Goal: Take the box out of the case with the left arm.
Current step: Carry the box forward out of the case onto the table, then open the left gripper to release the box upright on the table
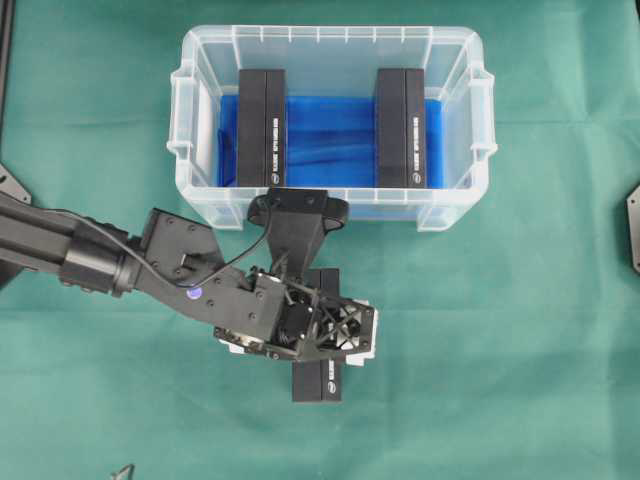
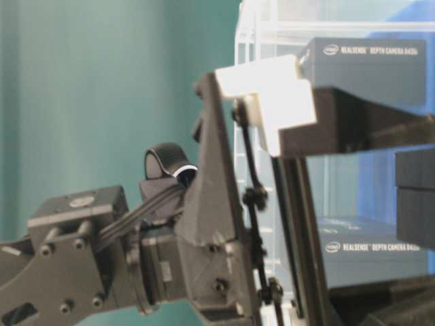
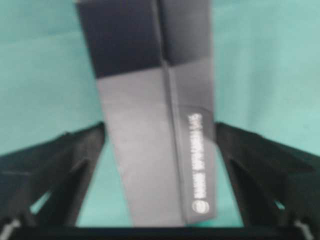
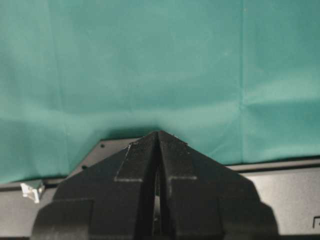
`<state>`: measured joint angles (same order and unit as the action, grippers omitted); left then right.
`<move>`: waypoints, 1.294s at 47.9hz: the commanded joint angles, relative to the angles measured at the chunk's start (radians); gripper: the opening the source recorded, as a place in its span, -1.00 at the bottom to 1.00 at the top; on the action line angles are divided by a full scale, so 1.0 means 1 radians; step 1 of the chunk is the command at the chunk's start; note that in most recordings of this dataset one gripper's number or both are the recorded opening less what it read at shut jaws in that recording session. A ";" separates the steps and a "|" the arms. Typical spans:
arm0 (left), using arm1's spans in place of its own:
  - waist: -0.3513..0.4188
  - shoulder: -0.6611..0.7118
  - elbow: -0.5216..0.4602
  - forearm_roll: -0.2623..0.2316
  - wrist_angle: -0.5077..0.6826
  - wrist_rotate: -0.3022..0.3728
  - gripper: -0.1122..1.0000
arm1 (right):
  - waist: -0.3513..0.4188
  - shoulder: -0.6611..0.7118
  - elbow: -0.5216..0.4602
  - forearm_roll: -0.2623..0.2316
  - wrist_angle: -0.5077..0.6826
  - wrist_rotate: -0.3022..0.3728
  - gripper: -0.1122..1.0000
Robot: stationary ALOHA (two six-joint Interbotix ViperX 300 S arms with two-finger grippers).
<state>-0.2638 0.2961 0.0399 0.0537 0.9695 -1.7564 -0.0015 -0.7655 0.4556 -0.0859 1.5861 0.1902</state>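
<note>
Long black cardboard box (image 3: 160,135) lies on green cloth (image 1: 520,350), outside clear plastic tub with blue floor (image 1: 455,60), between spread jaws of black left gripper (image 1: 335,330): released. We lift straight up, avoid nudging box. Right gripper (image 4: 159,200) clenched, empty.

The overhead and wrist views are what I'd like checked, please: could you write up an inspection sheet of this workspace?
Surface: green cloth, lightly creased.
Job's things: clear case with blue floor holds two black boxes, left and right; a third box lies on the cloth outside it.
Clutter: nothing seen.
Grippers: left gripper is over the third box, its fingers apart either side with cloth showing between; right gripper shut, empty, above bare cloth.
Cables: a black cable loops along the left arm to its wrist camera.
Surroundings: dark fittings at the edges of the overhead view.
</note>
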 commanded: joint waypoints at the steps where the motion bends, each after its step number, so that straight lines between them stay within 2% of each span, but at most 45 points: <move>1: 0.000 -0.023 -0.023 0.003 -0.003 -0.002 0.83 | -0.002 0.003 -0.017 -0.002 0.000 0.000 -0.80; 18: -0.002 -0.031 -0.069 0.002 0.017 0.000 0.81 | -0.002 0.003 -0.017 -0.002 0.000 0.000 -0.80; 30: 0.000 -0.032 -0.183 0.008 0.183 0.005 0.81 | 0.000 0.003 -0.018 -0.002 0.000 0.000 -0.80; 47: 0.003 -0.035 -0.383 0.025 0.350 0.020 0.80 | 0.000 0.002 -0.018 -0.002 0.000 -0.002 -0.80; 55: 0.008 -0.040 -0.483 0.049 0.453 0.018 0.80 | 0.000 0.000 -0.018 -0.002 0.000 -0.002 -0.80; 62: 0.006 -0.032 -0.509 0.052 0.491 0.021 0.80 | -0.002 0.000 -0.018 0.000 0.000 -0.002 -0.80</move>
<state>-0.2592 0.2961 -0.4403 0.1012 1.4481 -1.7380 -0.0015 -0.7685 0.4541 -0.0859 1.5861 0.1902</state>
